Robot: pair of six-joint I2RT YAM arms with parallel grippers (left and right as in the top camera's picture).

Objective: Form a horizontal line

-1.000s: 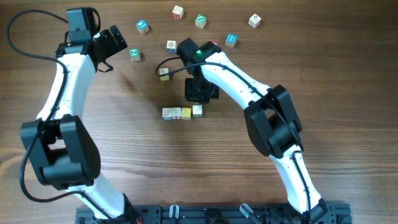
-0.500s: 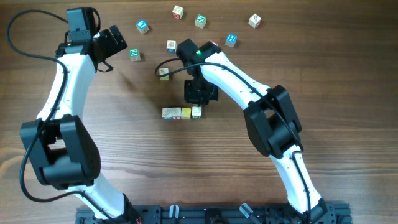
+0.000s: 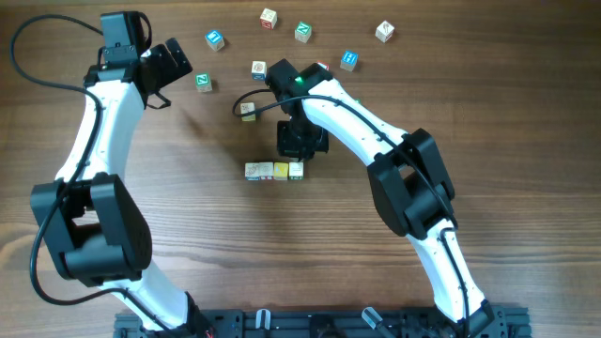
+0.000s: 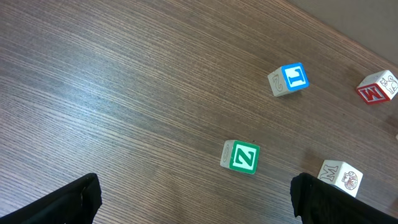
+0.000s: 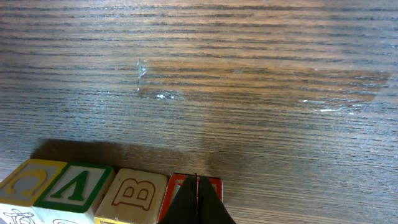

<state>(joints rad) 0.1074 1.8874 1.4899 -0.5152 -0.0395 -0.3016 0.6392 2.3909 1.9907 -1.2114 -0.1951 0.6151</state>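
Note:
The horizontal line (image 3: 274, 170) is a short row of several touching cubes at the table's middle. In the right wrist view it shows as a yellow C cube (image 5: 25, 180), a green V cube (image 5: 74, 183), a cream B cube (image 5: 134, 193) and a red-framed cube (image 5: 212, 185). My right gripper (image 3: 300, 148) is shut; its closed tips (image 5: 196, 180) rest over the red-framed end cube, holding nothing. My left gripper (image 3: 171, 68) is open and empty at the far left, near a green Z cube (image 4: 240, 156).
Loose cubes lie scattered along the far side: blue (image 3: 215, 39), green Z (image 3: 203, 82), cream-red (image 3: 269, 17), green (image 3: 302, 32), blue (image 3: 348, 60), cream (image 3: 384, 32) and a yellowish one (image 3: 248, 110). The left wrist view shows a blue cube (image 4: 289, 79) and a red M cube (image 4: 376, 89).
My right gripper has shifted slightly left, and the row's right end cube has moved in line against the others. The left arm has not moved.

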